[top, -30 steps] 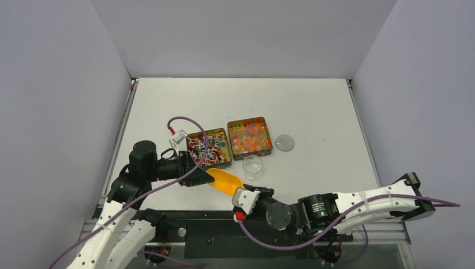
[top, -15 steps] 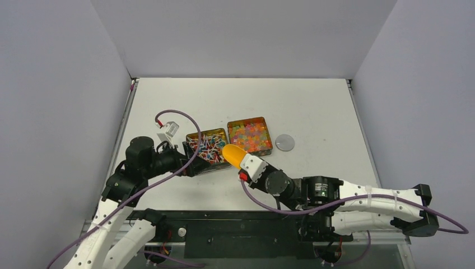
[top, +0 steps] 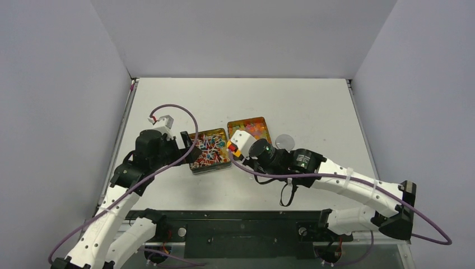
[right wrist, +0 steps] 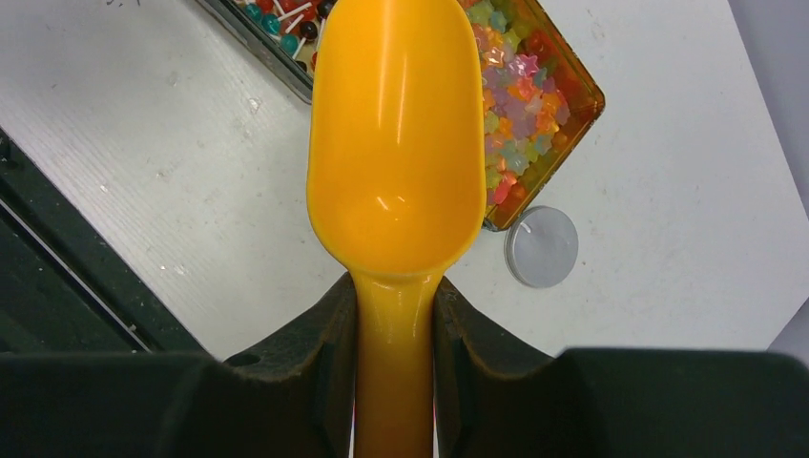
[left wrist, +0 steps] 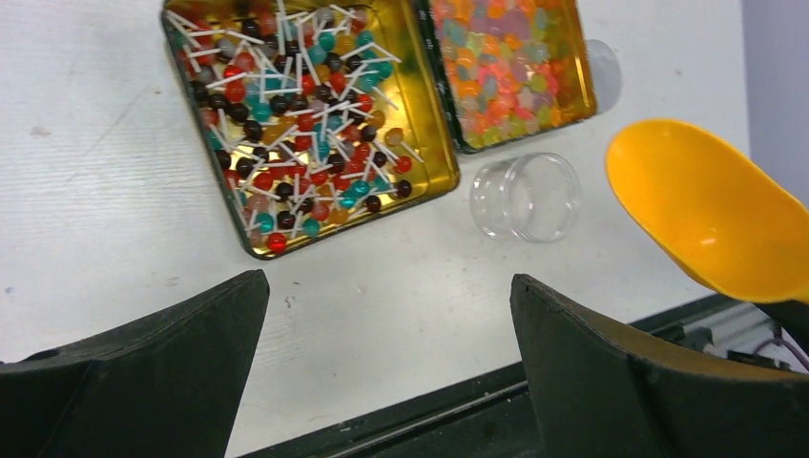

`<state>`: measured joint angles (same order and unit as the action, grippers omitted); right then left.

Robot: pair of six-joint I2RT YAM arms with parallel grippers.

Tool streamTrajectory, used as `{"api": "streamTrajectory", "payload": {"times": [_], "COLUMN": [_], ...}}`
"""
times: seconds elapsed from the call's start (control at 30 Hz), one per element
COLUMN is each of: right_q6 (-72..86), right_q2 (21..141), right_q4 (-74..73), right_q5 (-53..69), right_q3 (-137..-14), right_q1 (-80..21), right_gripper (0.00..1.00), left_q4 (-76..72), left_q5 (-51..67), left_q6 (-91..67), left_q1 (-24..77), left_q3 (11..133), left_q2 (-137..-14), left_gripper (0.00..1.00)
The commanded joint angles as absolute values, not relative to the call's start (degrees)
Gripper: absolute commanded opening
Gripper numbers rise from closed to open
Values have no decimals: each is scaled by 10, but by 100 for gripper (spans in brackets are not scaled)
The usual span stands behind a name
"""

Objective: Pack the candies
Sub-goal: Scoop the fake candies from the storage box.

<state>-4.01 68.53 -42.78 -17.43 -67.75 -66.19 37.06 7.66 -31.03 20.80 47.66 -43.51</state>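
Right tool [right wrist: 394, 301] was clamped on the scoop [right wrist: 393, 143] by its handle, both fingers pressed against it; the scoop was held bowl-up above the desk [right wrist: 143, 172], its bowl over the near side of the right tin [right wrist: 593, 95]; left tool [left wrist: 386, 305] hung wide open, gripping nothing, over the desk near the left tin; beyond it the clear jar [left wrist: 527, 196] stood upright just beside both tins; stick candies [left wrist: 296, 124] lay in the left tin [left wrist: 425, 143]; pastel candies [left wrist: 506, 76] filled the right tin alongside; farther right, the grey lid [right wrist: 542, 246] lay flat near that tin.
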Motion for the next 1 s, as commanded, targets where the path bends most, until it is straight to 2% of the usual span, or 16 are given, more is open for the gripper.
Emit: {"api": "streamTrajectory", "payload": {"times": [0.0,0.23,0.37,0.7,0.97], "right_q6": [-50,-48,-41,-13,0], "right_q2": [728,849,919,1067,1140], "right_q4": [-476,-555,-600,-711,-751], "right_q5": [-118,-83,-78,-81,-81], "right_q3": [-750,-863,-955,-1123,-1181], "right_q1": [-639,-609,-601,-597,-593], "right_gripper": [0,0,0,0,0], "left_q4": [364,385,380,381,398], "left_q5": [20,19,5,-94,-217], "left_q6": [-291,-248,-254,-266,-310], "left_q1": [186,124,121,121,129], "left_q3": [481,493,485,447,437], "left_q2": [-458,-485,-478,-423,-364], "left_gripper": [96,96,96,97,97]}}
